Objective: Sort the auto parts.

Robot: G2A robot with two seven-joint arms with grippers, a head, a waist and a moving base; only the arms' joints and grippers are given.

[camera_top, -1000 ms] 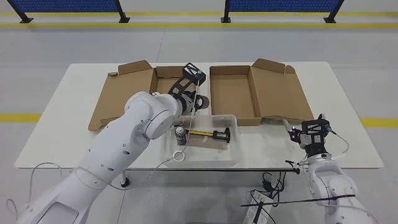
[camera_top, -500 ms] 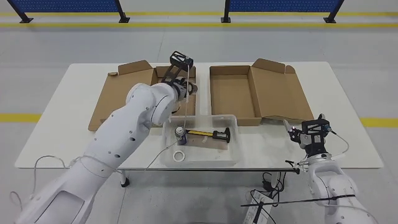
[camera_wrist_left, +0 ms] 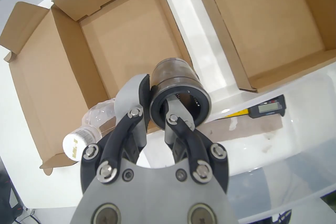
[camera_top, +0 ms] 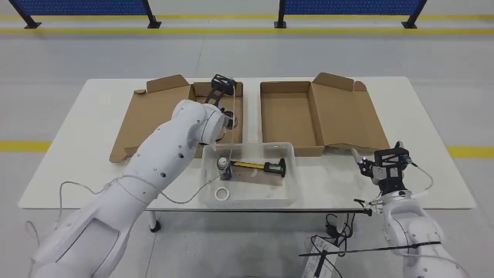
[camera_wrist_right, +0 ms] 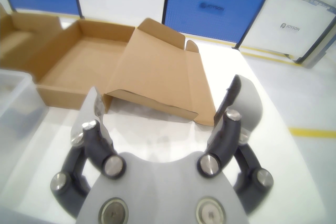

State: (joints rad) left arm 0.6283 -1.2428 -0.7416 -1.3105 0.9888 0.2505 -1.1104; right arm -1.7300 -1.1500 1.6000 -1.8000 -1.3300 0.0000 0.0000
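Bearing (camera_wrist_left: 181,93): a dark metal cylinder, which I held in the air over the near corner of the left box (camera_wrist_left: 115,38).
Left gripper (camera_wrist_left: 157,101): I clamped the bearing's wall, one finger inside the bore and one outside.
Right gripper (camera_wrist_right: 165,91): my fingers stood spread with nothing between them, above the table (camera_top: 421,139) near the right box (camera_wrist_right: 86,62) flap.
Bin (camera_top: 287,148): clear, on the near side of both boxes; a caliper (camera_top: 258,167) lay in it.

My top camera looks down on the whole table (camera_top: 81,143); the left wrist camera hangs close above the left cardboard box (camera_wrist_left: 118,46), facing down; the right wrist camera looks low across at the right cardboard box (camera_wrist_right: 86,51); all three share that box.
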